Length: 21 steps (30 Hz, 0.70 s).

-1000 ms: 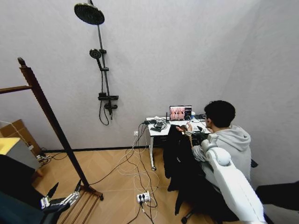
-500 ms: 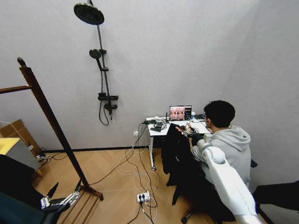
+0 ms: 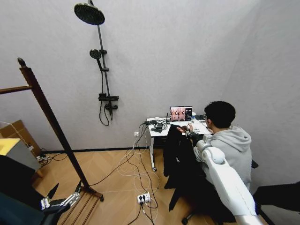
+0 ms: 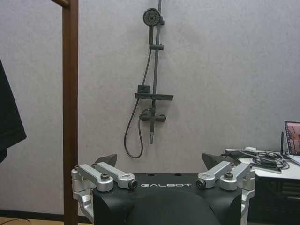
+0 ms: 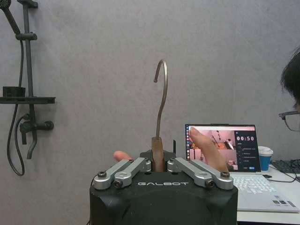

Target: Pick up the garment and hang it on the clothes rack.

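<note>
Long black garment [image 3: 180, 161] hanging limp from its hanger — metal hook [image 5: 161, 96] upright, neck gripped in the right tool [image 5: 158, 164], dark reddish-brown clothes rack [image 3: 49, 119] well apart, leaning post, knob-topped.

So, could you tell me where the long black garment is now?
The long black garment hangs from the right gripper, right of centre, before the white desk.
</note>
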Available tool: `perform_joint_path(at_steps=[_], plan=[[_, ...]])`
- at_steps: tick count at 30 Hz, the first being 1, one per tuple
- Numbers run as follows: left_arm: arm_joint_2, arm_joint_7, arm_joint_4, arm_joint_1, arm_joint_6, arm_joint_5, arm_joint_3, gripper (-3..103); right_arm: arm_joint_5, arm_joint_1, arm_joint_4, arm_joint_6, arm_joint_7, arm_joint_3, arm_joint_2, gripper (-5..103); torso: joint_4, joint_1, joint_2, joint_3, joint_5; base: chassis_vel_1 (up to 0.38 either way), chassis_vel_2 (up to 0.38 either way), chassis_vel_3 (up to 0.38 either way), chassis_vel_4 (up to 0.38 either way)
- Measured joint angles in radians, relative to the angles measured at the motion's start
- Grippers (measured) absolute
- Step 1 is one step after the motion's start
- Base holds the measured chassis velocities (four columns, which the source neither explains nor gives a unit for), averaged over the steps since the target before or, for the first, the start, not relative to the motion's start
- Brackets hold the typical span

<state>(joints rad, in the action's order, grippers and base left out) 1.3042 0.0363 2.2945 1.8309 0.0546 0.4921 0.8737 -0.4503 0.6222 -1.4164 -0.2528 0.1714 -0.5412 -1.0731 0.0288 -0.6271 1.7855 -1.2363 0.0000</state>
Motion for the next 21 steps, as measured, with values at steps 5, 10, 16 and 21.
perform_joint_path(at_steps=[5,10,16,21], plan=[[0.000,0.000,0.000,0.000,0.000,0.000,0.000,100,-0.014,0.037,-0.058,0.009,-0.026,-0.010,0.004,9,0.0000,0.000,0.000,0.000,0.0005,0.000,0.000,0.000,0.000],[0.000,0.000,0.000,0.000,0.000,0.000,0.000,100,-0.075,0.155,-0.343,-0.029,-0.097,-0.015,0.035,9,-0.0001,0.000,0.000,0.000,-0.0007,0.000,0.000,0.000,0.000],[0.000,0.000,0.000,0.000,0.000,0.000,0.000,100,-0.113,0.290,-0.631,-0.089,-0.155,-0.016,0.061,9,0.0004,0.000,0.000,0.000,0.0000,0.000,0.000,0.000,0.000],[0.000,0.000,0.000,0.000,0.000,0.000,0.000,100,-0.200,0.331,-0.822,-0.142,-0.159,0.010,0.090,9,0.0001,0.000,0.000,0.000,-0.0003,0.000,0.000,0.000,0.000]])
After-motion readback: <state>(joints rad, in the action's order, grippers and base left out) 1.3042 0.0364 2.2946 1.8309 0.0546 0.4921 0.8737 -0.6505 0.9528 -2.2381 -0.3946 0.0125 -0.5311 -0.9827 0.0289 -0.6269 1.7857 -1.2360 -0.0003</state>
